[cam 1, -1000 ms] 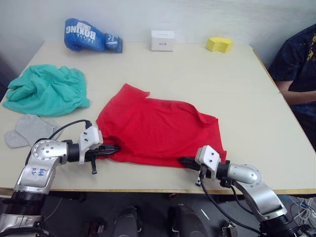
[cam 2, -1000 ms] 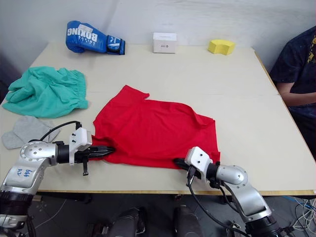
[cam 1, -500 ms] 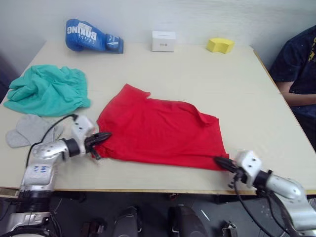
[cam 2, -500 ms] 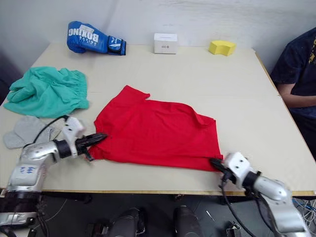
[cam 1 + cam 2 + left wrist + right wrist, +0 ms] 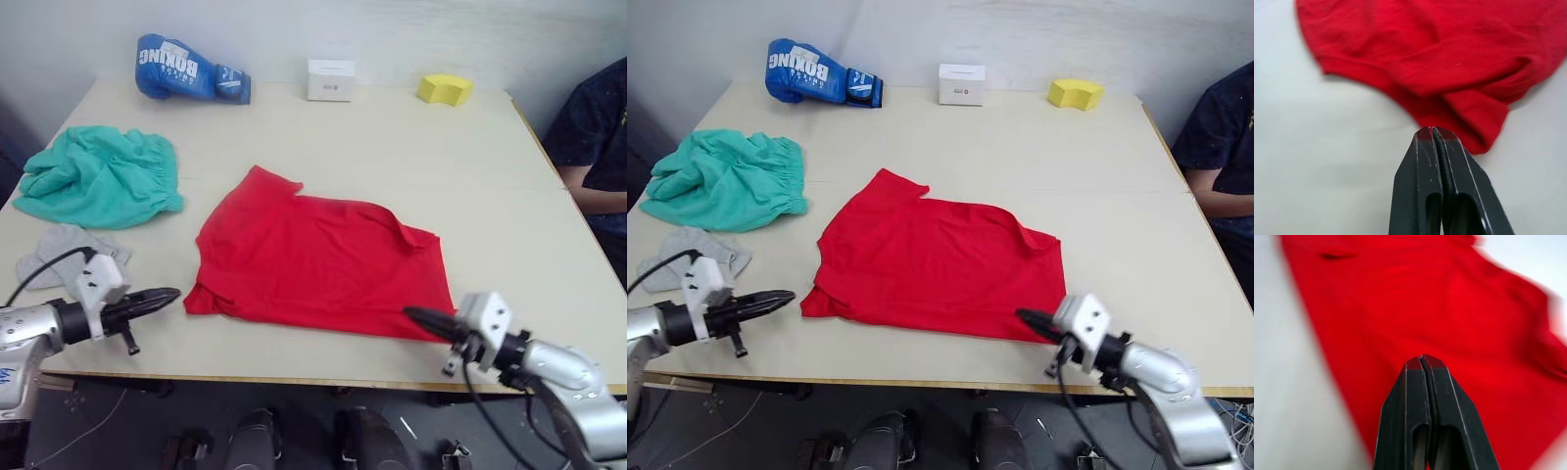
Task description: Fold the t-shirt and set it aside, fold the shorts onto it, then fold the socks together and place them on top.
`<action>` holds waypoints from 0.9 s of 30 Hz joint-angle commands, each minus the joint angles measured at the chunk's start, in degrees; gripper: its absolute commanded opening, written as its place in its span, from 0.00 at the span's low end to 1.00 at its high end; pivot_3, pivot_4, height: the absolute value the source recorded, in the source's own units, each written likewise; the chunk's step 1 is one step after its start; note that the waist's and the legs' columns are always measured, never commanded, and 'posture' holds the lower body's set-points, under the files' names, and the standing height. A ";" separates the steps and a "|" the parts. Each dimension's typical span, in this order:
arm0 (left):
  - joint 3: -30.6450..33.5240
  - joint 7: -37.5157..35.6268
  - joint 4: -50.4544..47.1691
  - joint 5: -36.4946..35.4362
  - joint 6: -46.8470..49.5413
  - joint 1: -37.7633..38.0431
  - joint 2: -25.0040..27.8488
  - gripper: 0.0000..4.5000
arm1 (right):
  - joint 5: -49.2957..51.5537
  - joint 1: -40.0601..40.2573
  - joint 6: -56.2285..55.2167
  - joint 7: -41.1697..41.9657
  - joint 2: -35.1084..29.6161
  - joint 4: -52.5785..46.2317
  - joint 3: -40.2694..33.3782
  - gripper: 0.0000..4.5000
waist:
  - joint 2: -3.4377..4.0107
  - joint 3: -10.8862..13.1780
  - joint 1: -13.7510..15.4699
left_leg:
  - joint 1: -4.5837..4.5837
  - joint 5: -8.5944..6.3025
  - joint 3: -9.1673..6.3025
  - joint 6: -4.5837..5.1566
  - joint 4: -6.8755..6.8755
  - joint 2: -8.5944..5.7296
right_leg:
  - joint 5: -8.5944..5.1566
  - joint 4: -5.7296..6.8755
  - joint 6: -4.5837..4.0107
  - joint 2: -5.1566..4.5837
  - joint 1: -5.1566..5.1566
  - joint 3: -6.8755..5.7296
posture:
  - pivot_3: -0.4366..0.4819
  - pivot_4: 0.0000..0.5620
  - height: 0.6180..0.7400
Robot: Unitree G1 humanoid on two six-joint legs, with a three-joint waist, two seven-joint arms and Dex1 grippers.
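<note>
At the centre of the frame the t-shirt point(image 5: 318, 265) lies partly folded on the bench point(image 5: 490, 176), both claws clenched empty beside it, while shorts point(image 5: 98, 176) and socks point(image 5: 64, 250) wait untouched at left.

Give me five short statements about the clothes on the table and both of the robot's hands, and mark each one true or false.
1. The t-shirt lies spread on the table. True.
2. The left hand is shut on the t-shirt. False: it is shut on nothing, just off the shirt's edge.
3. The shorts are folded on the t-shirt. False: they lie bunched apart from it.
4. The socks lie beside the shorts. True.
5. The right hand is wide open. False: its fingers are shut.
</note>
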 commanded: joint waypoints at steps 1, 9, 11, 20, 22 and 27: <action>-1.75 3.27 -5.04 -0.91 0.91 0.08 -2.79 0.01 | -2.92 -0.55 -1.67 -2.30 1.97 0.42 2.05 0.00 | 0.00 0.00 -0.15 | -0.01 0.01 0.03 0.02 0.01 -0.02 | 0.01 0.01 0.02 -0.01 -0.01 0.02 | 0.48 0.27 1.00; -6.85 10.56 -7.68 4.65 4.56 2.01 -4.59 0.01 | -7.58 -2.28 -6.14 -2.49 2.90 7.50 4.72 0.00 | -0.02 -0.02 -0.51 | 0.14 0.10 0.05 0.05 0.14 -0.01 | 0.06 0.24 0.10 0.07 0.04 0.07 | 0.48 0.27 1.00; -6.38 13.32 -5.89 6.80 4.11 2.05 -4.75 0.01 | -7.97 -2.52 -6.60 -2.40 2.73 8.72 4.63 0.00 | -0.02 -0.02 -0.41 | 0.14 0.10 0.04 0.04 0.15 0.00 | 0.06 0.25 0.09 0.08 0.03 0.06 | 0.48 0.27 1.00; -4.47 14.85 -3.69 7.64 5.51 5.96 -2.71 0.01 | -8.50 -1.50 -10.19 -2.27 -0.03 16.24 0.18 0.00 | 0.04 -0.14 -0.38 | 0.80 0.05 0.04 0.00 -0.05 0.00 | 0.02 0.02 0.03 0.04 0.69 0.07 | 0.48 0.27 1.00; -4.13 15.21 -2.51 7.97 5.05 6.28 -2.11 0.01 | -8.51 -1.24 -10.93 -2.20 -0.90 17.90 -1.07 0.00 | 0.14 -0.30 -0.38 | 1.00 0.04 0.07 -0.01 -0.28 0.00 | -0.01 -0.11 -0.02 0.04 0.84 0.11 | 0.48 0.27 1.00; -1.97 15.22 -0.55 7.11 5.82 7.82 -0.77 0.01 | -7.98 0.46 -12.57 -1.98 -3.69 20.82 -5.75 0.00 | 0.37 -0.54 -0.41 | 1.06 0.03 0.06 -0.02 -0.37 0.02 | -0.18 -0.07 -0.35 0.05 0.82 0.10 | 0.48 0.27 1.00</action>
